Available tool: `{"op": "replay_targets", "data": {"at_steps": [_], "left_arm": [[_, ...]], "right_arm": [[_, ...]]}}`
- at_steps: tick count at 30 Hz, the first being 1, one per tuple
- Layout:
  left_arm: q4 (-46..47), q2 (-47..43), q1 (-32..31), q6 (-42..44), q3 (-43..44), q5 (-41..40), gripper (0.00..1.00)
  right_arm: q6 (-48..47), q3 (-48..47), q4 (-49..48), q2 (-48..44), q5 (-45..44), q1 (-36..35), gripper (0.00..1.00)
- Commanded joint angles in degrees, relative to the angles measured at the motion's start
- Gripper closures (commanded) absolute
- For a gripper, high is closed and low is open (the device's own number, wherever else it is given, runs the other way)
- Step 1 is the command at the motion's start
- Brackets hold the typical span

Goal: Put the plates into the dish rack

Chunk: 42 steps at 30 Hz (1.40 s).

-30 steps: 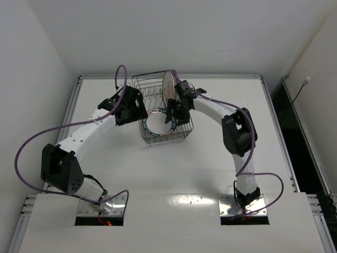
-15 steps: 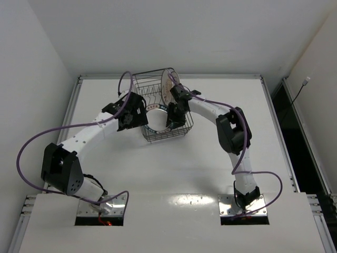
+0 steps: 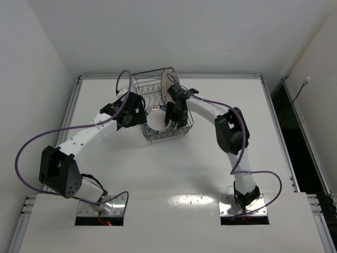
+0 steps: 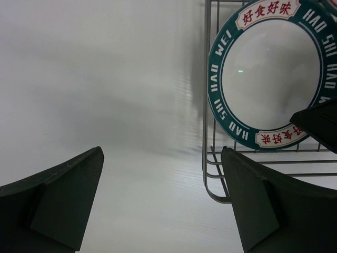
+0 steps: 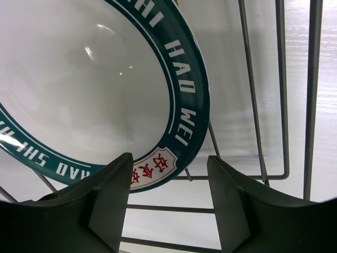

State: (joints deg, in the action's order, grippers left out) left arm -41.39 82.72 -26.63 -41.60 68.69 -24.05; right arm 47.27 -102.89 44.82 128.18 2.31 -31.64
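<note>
Plate [image 4: 271, 74] reading "HAO WEI" lies in dish rack [image 4: 205, 105]; left pincer [image 4: 162, 158] and right pincer [image 5: 168, 163] gape empty.

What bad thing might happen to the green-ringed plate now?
The green-ringed plate looks to lie flat in the dish rack, not standing up, so it may end up wrongly loaded. The open right tool sits at its rim and might bump it, or knock the upright plate beside it.

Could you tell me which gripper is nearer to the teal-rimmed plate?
Right. The right gripper is inside the dish rack at the rim of the teal-rimmed plate; the left gripper hangs outside the rack wall.
</note>
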Motion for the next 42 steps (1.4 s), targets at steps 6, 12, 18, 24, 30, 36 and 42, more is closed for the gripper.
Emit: {"op": "replay_targets", "data": {"at_steps": [6,12,18,24,30,36,42], "left_arm": [[0.5,0.0,-0.5,0.8,2.7,-1.0,0.07],[-4.7,0.0,0.8,0.8,3.8,-1.0,0.07],[-8.0,0.0,1.5,0.8,5.2,-3.4,0.07],[-8.5,-0.6,1.5,0.8,5.8,-5.7,0.07],[-6.8,-0.6,1.5,0.8,5.1,-6.4,0.07],[-6.3,1.7,1.5,0.8,5.8,-5.8,0.07],[-7.9,1.7,1.5,1.4,5.8,-5.8,0.07]], "right_arm": [[4.5,5.8,-8.9,0.4,4.4,0.6,0.56],[5.6,10.2,-16.6,1.1,9.4,1.1,0.73],[5.1,11.3,-19.3,-0.1,9.4,1.1,1.0],[2.7,8.9,-17.7,-5.0,8.7,1.1,1.0],[-0.2,6.8,-18.5,-10.8,9.4,1.8,1.0],[0.8,16.8,-30.2,-16.0,15.0,2.9,1.0],[3.5,21.9,-41.1,-16.1,19.7,2.9,1.0]]}}
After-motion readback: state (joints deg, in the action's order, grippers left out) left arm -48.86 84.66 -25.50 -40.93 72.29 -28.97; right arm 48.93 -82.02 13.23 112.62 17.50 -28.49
